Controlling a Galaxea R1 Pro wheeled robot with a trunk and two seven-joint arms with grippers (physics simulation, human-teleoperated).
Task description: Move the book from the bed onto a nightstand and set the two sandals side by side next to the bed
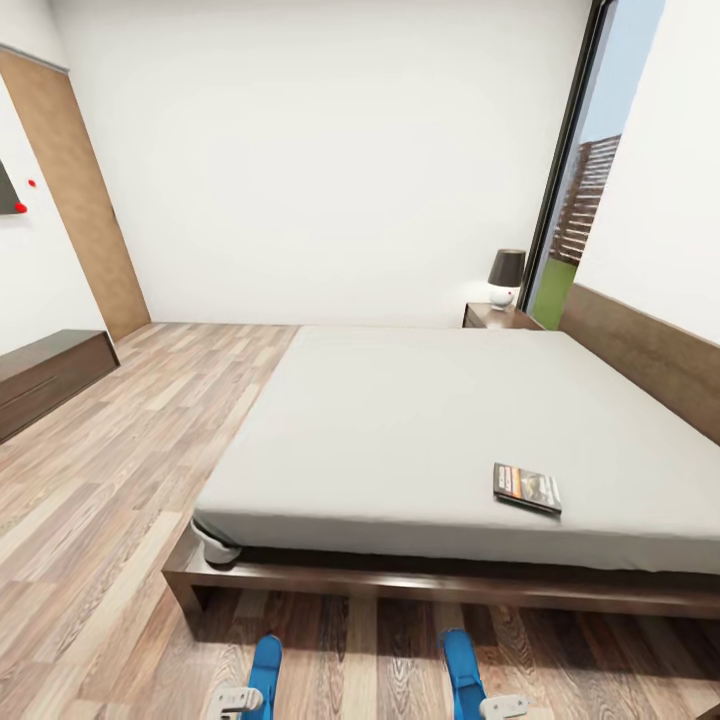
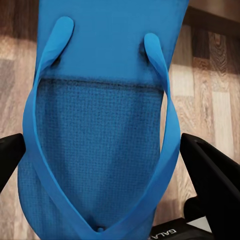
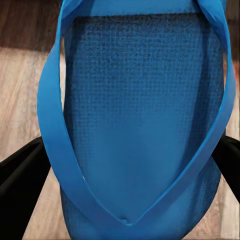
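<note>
While the book point(image 1: 527, 488) lies on the bed point(image 1: 400, 420), each gripper holds a blue sandal. The left gripper point(image 2: 107, 165) grips the left sandal point(image 2: 100, 125); the right gripper point(image 3: 130, 165) clamps the right sandal point(image 3: 140, 110).

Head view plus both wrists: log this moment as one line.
left gripper: astride blue sandal | right gripper: astride second sandal | book: on bed | nightstand: far corner

Bedroom: wide bed point(image 1: 420, 430), nightstand point(image 1: 497, 317)
</note>
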